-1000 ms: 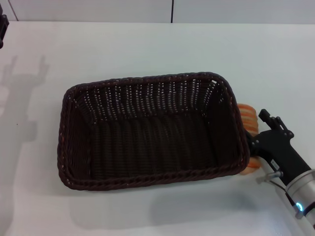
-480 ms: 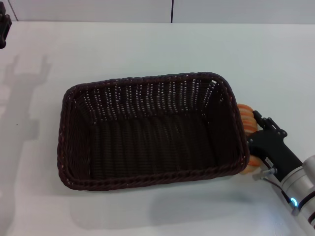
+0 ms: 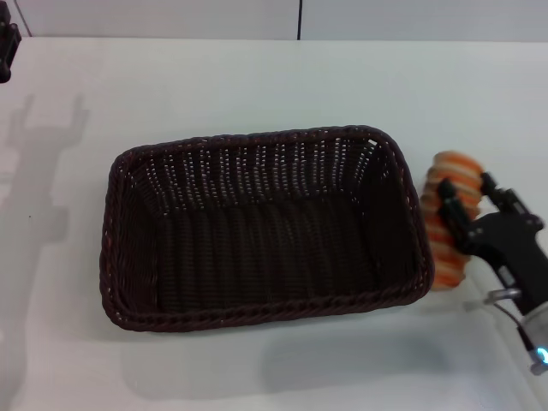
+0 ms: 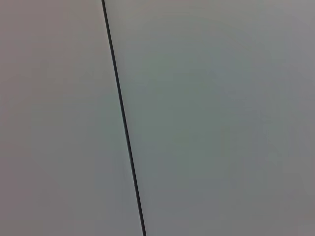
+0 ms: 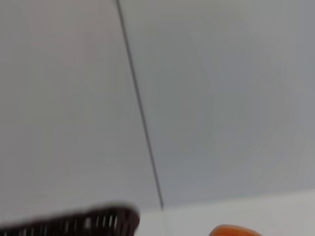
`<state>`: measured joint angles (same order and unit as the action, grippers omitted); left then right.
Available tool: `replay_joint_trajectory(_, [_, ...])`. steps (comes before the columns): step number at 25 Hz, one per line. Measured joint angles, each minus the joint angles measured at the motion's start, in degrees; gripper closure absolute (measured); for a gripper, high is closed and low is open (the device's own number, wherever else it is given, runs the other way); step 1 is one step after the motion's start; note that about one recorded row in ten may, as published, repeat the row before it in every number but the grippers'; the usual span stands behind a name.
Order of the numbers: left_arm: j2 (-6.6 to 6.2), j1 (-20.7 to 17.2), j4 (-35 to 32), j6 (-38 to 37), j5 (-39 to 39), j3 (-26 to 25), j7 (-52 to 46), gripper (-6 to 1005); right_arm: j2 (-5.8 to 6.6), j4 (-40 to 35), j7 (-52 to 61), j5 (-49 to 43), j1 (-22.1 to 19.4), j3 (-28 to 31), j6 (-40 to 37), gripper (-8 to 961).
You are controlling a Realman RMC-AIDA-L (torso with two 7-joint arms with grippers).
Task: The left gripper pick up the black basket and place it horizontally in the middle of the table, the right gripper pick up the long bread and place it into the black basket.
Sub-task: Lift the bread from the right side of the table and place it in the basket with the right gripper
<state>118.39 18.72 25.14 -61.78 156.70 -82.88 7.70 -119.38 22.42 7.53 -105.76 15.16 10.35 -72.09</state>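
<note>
The black basket [image 3: 257, 227] lies horizontally in the middle of the white table [image 3: 257, 77], empty. My right gripper [image 3: 467, 208] is just right of the basket's right rim, shut on the long bread [image 3: 447, 218], a tan roll with orange stripes, held upright-tilted beside the basket. The right wrist view shows a bit of the basket rim [image 5: 93, 222] and the bread's orange end [image 5: 236, 230]. My left gripper [image 3: 5, 38] shows only as a dark part at the far left top edge, parked away from the basket.
The table's far edge meets a pale wall with a dark vertical seam [image 3: 300, 19]. Arm shadows fall on the table's left side [image 3: 38, 163]. The left wrist view shows only the wall and its seam [image 4: 123, 123].
My right gripper has tipped the long bread upright, still close beside the basket's right rim. The basket has not moved.
</note>
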Motion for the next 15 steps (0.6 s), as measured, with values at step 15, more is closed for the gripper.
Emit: replay_joint_trajectory(15, [0.00,0.1,0.0,-0.1,0.0,0.0,0.0,208,0.02,1.0,0.3,-0.5,-2.8,-6.2,-35.1,469])
